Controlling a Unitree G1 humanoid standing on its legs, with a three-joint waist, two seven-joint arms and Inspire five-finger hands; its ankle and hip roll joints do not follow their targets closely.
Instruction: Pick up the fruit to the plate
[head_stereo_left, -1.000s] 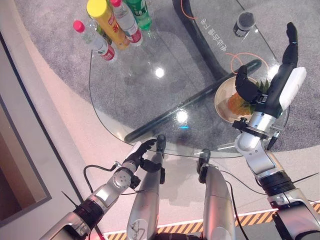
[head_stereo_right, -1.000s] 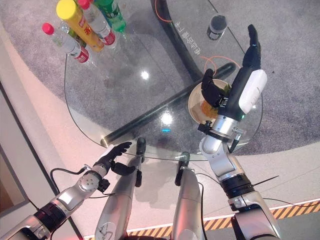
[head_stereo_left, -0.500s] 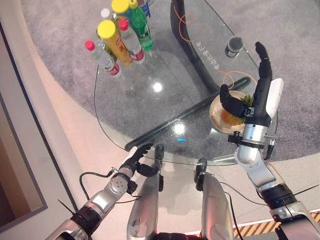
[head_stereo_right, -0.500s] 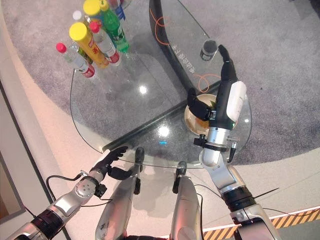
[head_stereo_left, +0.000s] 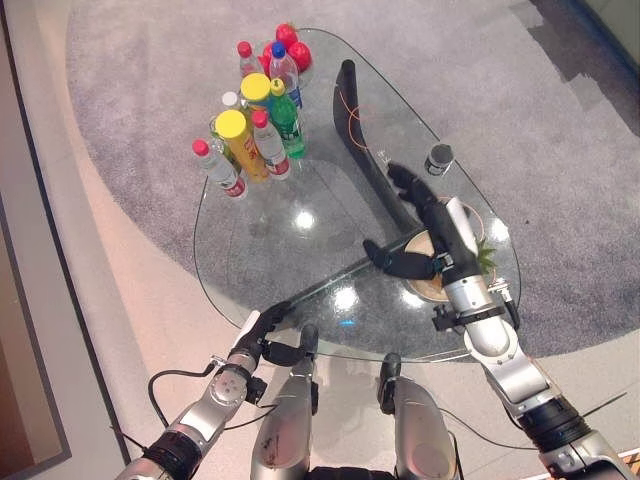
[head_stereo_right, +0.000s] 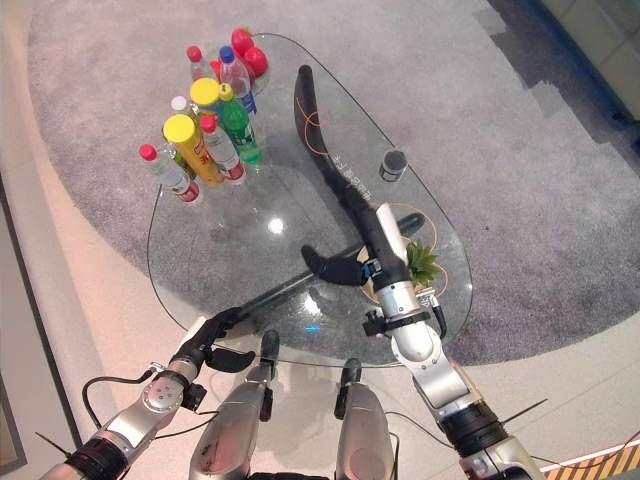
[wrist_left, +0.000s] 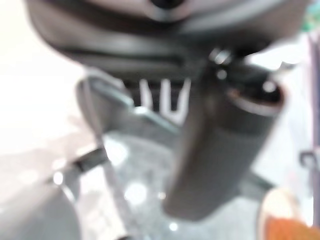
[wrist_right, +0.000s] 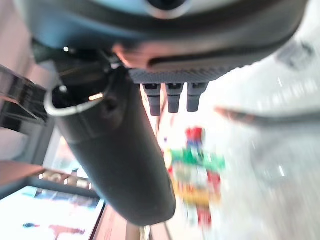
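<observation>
Hovering over the plate (head_stereo_left: 432, 290) at four o'clock on the desk (head_stereo_left: 260, 250), the right hand (head_stereo_left: 425, 225) was spread empty; reaching toward eleven o'clock's fruit (head_stereo_left: 290, 45) risked toppling bottles (head_stereo_left: 255, 140).

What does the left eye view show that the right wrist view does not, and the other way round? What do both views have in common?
The left eye view adds the plate with leafy fruit below the right hand, and the open left hand at the table's near edge. The right wrist view adds a close look along the right hand's straight fingers and thumb. Both share the right hand and the cluster of bottles at the far end of the glass table.
</observation>
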